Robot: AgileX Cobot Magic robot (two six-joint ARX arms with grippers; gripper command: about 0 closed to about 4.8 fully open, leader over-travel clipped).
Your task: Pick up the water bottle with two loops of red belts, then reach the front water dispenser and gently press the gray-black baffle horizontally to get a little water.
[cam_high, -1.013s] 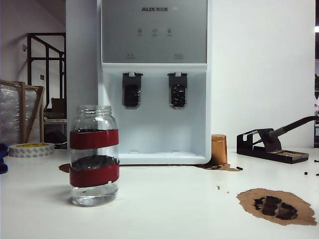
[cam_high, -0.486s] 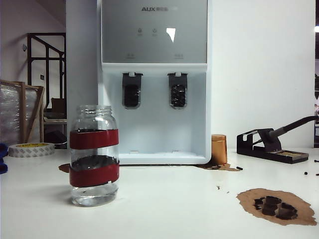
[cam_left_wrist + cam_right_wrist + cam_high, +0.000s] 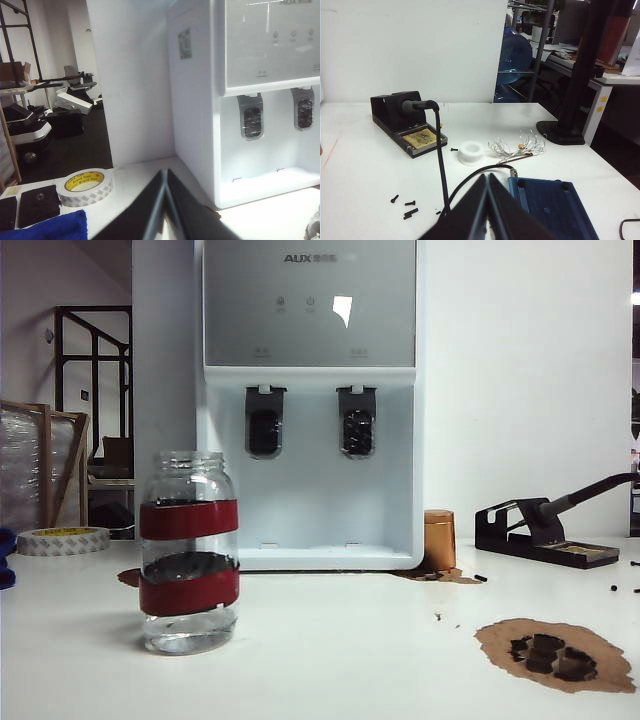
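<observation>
Glass and 2 dark-red bands mark the water bottle point(image 3: 189, 551), which stands upright on the white worktop point(image 3: 330, 640), left of the water dispenser point(image 3: 310, 400) and nearer the camera. Between the earlier exterior pictures and this one the bottle, the copper cylinder point(image 3: 439, 539) and the soldering stand point(image 3: 545, 530) have not shifted; the only difference is a small bright reflection on the dispenser's silver panel, absent 1 second ago and present since then. That glint suggests something moved off camera, yet no arm has entered the exterior view.

The left end effector point(image 3: 165, 175) has its 2 dark fingers pressed together with nothing between them, and looks across a tape roll point(image 3: 85, 186) toward the dispenser's side and its 2 levers point(image 3: 251, 116). The right end effector point(image 3: 487, 177) is likewise closed and empty, over the worktop near the soldering stand, well apart from the bottle.

So the pickup is not yet begun: the bottle is untouched, and the left end effector would have to open before closing around it.
</observation>
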